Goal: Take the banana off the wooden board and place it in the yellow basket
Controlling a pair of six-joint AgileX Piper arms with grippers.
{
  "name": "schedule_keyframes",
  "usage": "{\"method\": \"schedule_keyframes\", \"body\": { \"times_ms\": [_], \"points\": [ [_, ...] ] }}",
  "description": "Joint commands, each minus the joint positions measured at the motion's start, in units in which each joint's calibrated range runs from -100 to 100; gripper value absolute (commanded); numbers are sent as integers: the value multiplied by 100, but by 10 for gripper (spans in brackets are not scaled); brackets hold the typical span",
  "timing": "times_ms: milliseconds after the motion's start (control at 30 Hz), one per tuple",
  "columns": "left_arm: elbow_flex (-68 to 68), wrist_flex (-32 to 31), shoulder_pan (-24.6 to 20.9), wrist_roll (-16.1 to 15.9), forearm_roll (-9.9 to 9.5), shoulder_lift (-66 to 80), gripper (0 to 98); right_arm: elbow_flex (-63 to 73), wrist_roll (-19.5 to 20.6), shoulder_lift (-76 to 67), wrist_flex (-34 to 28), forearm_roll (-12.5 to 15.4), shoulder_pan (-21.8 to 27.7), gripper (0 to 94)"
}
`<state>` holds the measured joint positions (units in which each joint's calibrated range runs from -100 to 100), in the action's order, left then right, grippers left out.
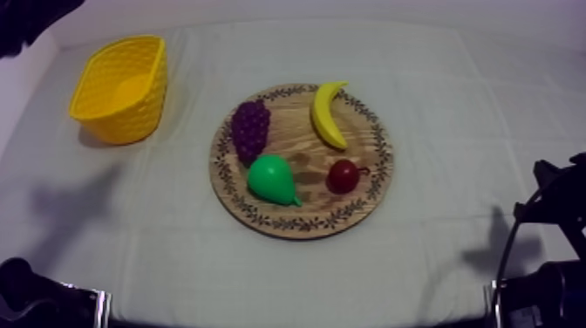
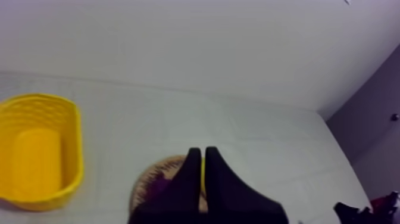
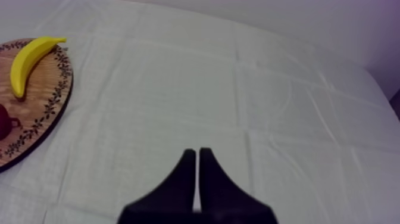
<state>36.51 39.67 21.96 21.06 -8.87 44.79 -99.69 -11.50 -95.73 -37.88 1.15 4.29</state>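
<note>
**Banana not yet grasped**

Both jaws are closed on nothing (2 narrow wedges). The banana lies on the wooden board, ahead of the left jaws and well aside of the right jaws; the yellow basket is well to the left of the left jaws. Risk: unopened jaws would shove the curved banana against the small red fruit.

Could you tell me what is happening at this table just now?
Nothing is being handled. The banana lies on the wooden board with the grapes, the pear and the small red fruit, and the yellow basket stands apart from the board with nothing in it. The left gripper and the right gripper are both shut on nothing, so the pick has not yet begun.
</note>
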Motion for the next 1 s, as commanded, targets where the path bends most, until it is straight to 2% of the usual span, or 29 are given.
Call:
{"method": "schedule_keyframes", "body": {
  "times_ms": [0, 200, 433, 567, 833, 967],
  "points": [
    [-776, 175, 429, 453, -156, -808, 19, 3, 0, -2, -2, -1, 0, 3],
    [-1928, 667, 897, 891, -261, -1869, 19, 3, -1, -2, -2, -1, 0, 3],
    [-2713, 1094, 1180, 1123, -255, -2907, 20, 3, -1, -2, -2, -1, 0, 3],
    [-2745, 1080, 1255, 1273, -210, -3404, 20, 3, -1, -2, -2, -1, 0, 3],
    [-2295, 674, 1239, 1519, -158, -4208, 25, 3, -1, -2, -2, -1, 0, 3],
    [-2242, 625, 1184, 1513, -16, -4517, 35, 3, -1, -2, -2, -1, 0, 3]
  ]
}}
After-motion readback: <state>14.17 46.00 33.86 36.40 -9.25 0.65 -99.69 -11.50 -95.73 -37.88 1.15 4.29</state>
